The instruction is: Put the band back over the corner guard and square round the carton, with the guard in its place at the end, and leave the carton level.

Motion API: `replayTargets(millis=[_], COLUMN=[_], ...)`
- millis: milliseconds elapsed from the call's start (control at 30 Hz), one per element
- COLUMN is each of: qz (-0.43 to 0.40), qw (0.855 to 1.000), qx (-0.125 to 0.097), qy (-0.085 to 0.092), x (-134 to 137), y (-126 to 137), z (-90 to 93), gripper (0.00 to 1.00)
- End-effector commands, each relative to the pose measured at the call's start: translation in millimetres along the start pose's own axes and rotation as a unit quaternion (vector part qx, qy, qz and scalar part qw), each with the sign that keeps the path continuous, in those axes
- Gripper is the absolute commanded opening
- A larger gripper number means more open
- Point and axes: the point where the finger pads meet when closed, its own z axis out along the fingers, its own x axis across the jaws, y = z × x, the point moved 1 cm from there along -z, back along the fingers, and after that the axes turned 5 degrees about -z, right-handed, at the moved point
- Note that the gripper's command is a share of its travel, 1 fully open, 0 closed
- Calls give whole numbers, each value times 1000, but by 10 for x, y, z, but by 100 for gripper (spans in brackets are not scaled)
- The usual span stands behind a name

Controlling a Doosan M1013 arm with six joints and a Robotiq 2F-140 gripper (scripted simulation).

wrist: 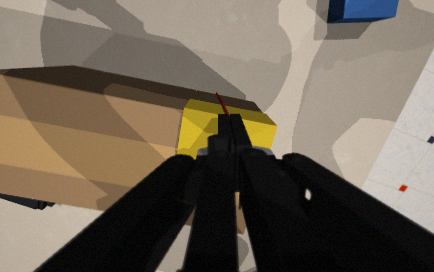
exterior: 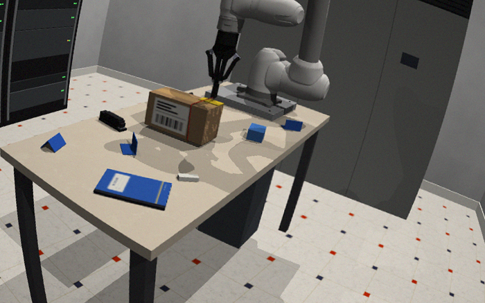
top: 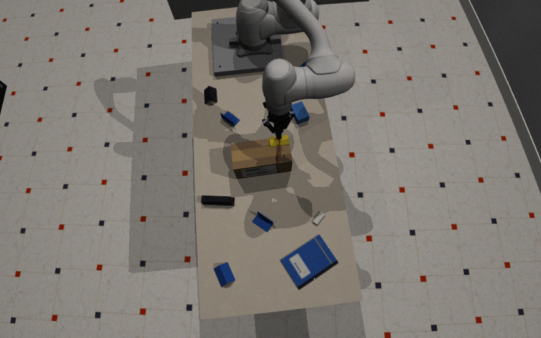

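The brown carton (top: 261, 159) stands level at mid-table, its label facing the front; it also shows in the side view (exterior: 181, 115) and the wrist view (wrist: 90, 140). A yellow corner guard (top: 278, 140) sits on its far right top edge, seen too in the side view (exterior: 214, 101) and the wrist view (wrist: 200, 127). A thin red band (top: 278, 155) runs round the carton near its right end and up over the guard (wrist: 221, 102). My gripper (top: 279, 133) (wrist: 228, 130) points straight down at the guard, shut, with the band at its tips (exterior: 214, 93).
A blue block (top: 300, 112) lies just right of the gripper, and a blue angle piece (top: 230, 118) to the left. A black box (top: 210, 94), a black bar (top: 217, 200), another blue angle (top: 262, 221), a white piece (top: 318, 217), a blue book (top: 308, 261) and a third blue angle (top: 223, 274) lie around.
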Motion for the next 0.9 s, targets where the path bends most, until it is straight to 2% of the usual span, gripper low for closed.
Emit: replayTargets(millis=[0, 633, 867], qz=[4, 4, 4], qw=[1000, 1000, 1000], qx=[2, 2, 2], qy=[3, 3, 3], x=[12, -1, 2], y=[35, 75, 67], z=[-5, -1, 97], gripper=[10, 10, 10])
